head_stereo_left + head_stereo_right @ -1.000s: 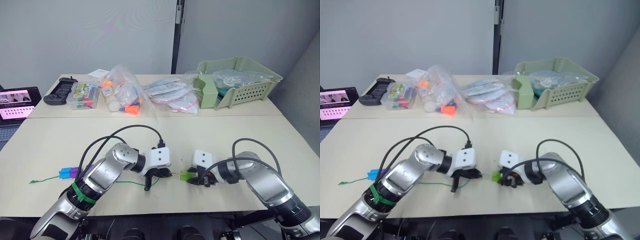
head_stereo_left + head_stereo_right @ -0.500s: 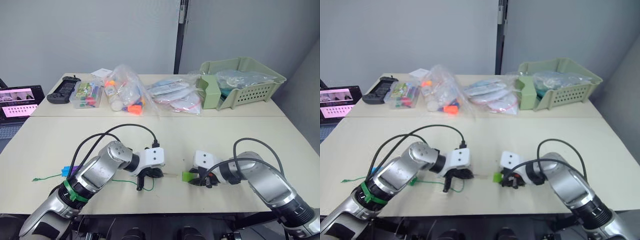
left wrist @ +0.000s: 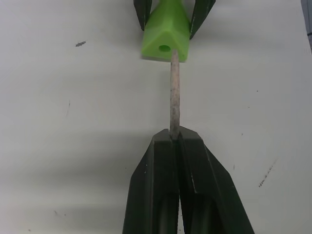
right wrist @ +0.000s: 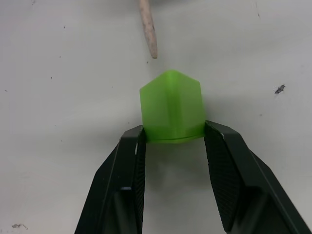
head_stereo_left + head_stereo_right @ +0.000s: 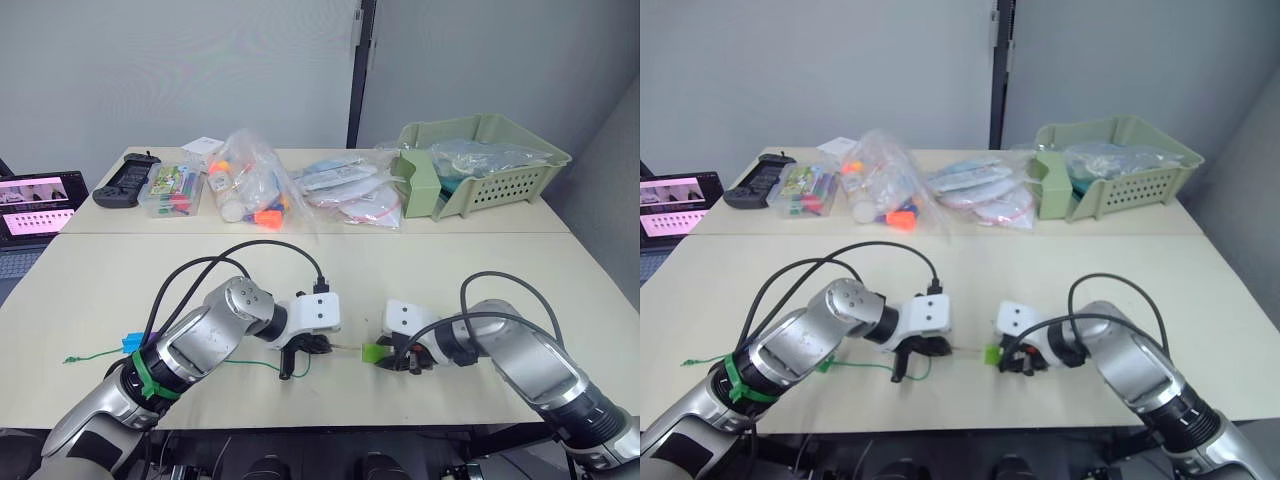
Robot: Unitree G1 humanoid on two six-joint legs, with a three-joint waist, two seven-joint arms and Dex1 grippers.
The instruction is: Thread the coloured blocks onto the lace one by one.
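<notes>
My right gripper [image 4: 171, 135] is shut on a light green block [image 4: 170, 107], which it holds on the table [image 5: 480, 290]. The block's hole [image 3: 165, 48] faces my left gripper. My left gripper [image 3: 174, 132] is shut on the pale stiff tip [image 3: 174, 92] of the lace. That tip points at the block and ends right beside the hole; in the right wrist view a small gap shows between them. The green lace [image 5: 255, 364] trails left across the table. A blue block [image 5: 129, 345] and a purple block [image 5: 148, 343] sit on it near its far end.
Behind the work area lie clear bags of toys [image 5: 245, 185], flat packets [image 5: 345, 195], a clear box [image 5: 168, 190] and a black controller [image 5: 118, 182]. A green basket [image 5: 480, 165] stands at the back right. A laptop [image 5: 30, 205] sits at the far left. Black cables [image 5: 250, 258] loop over both wrists.
My left gripper drew back a little to the left with the lace tip, then came right again up to the green block. The right gripper has held still.
</notes>
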